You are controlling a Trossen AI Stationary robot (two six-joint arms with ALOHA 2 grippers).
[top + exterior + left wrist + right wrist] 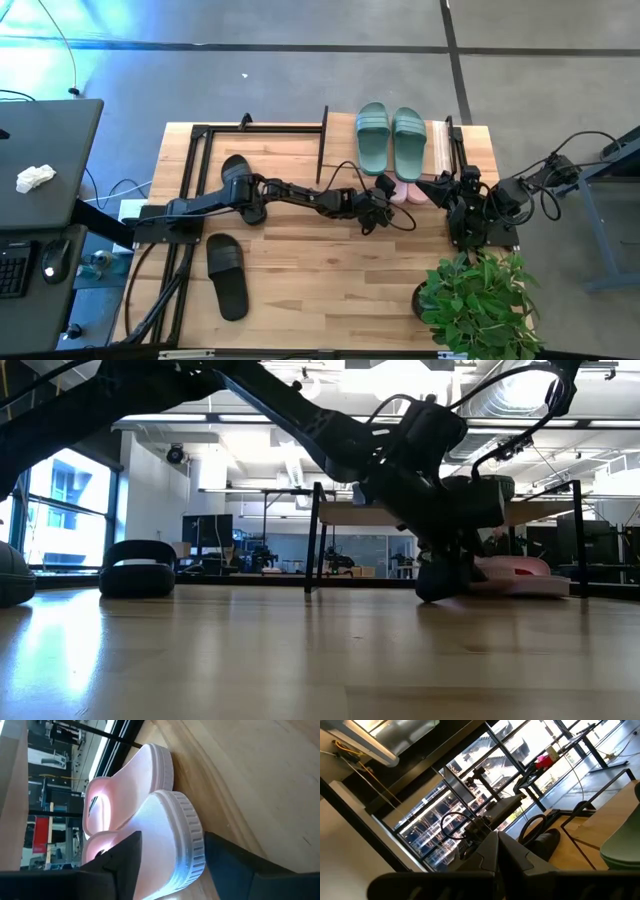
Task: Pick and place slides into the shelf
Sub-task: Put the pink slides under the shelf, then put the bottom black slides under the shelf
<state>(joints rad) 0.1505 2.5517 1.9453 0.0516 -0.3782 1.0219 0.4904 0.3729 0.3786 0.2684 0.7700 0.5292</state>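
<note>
Nearby, left hand (384, 186) open astride pink slides (165, 820), seemingly under shelf (450, 150).

Tabletop (330, 280): light wood, smooth, visible grain, slight sheen. Pink slides (165, 820): matt foam-like plastic, ribbed sole edges. Shelf posts (311, 538): thin black metal.

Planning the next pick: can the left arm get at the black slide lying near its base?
Probably yes. That black slide lies alone on bare tabletop. The left pincer stands open at the pink slides, so it appears free.
</note>
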